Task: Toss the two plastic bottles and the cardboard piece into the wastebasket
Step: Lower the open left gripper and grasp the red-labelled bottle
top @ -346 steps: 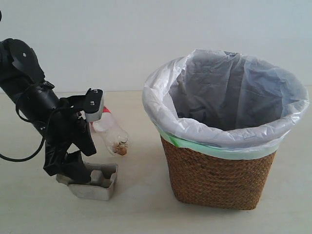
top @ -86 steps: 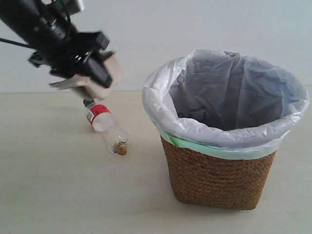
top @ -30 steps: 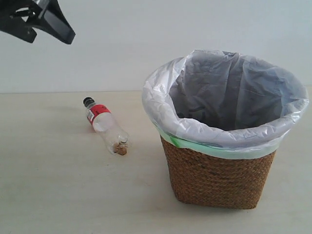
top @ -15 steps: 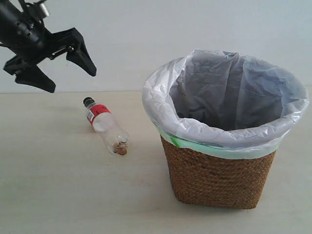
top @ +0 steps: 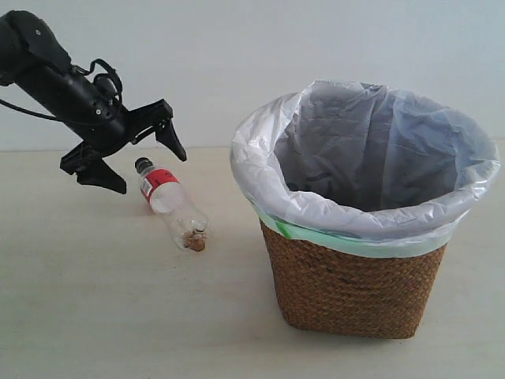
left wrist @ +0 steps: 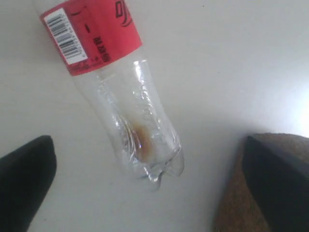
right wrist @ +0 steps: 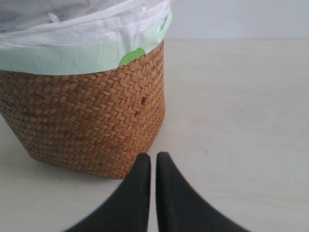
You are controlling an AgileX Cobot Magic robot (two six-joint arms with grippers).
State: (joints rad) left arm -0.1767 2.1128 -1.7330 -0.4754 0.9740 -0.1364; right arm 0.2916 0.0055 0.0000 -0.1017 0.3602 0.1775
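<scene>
The black-capped, red-labelled plastic bottle (top: 173,209) lies on its side on the table, left of the wastebasket (top: 355,276). My left gripper (top: 150,171) hangs open just above the bottle's cap end and holds nothing. In the left wrist view the bottle (left wrist: 125,111) lies between the two spread fingers (left wrist: 24,179), apart from both. My right gripper (right wrist: 153,159) is shut and empty, low beside the wicker wastebasket (right wrist: 82,121); it does not show in the exterior view. The green-capped bottle and the cardboard piece are out of view. The basket's inside bottom is hidden.
The white bag (top: 371,150) with a green edge (right wrist: 72,58) lines the basket and folds over its rim. A pale wall stands behind the light table (top: 118,316). A brown wicker patch (left wrist: 231,208) shows beside one left finger.
My left gripper held the cardboard piece earlier and now is empty and open. In the last second it has come down from the upper left to just over the bottle's cap.
</scene>
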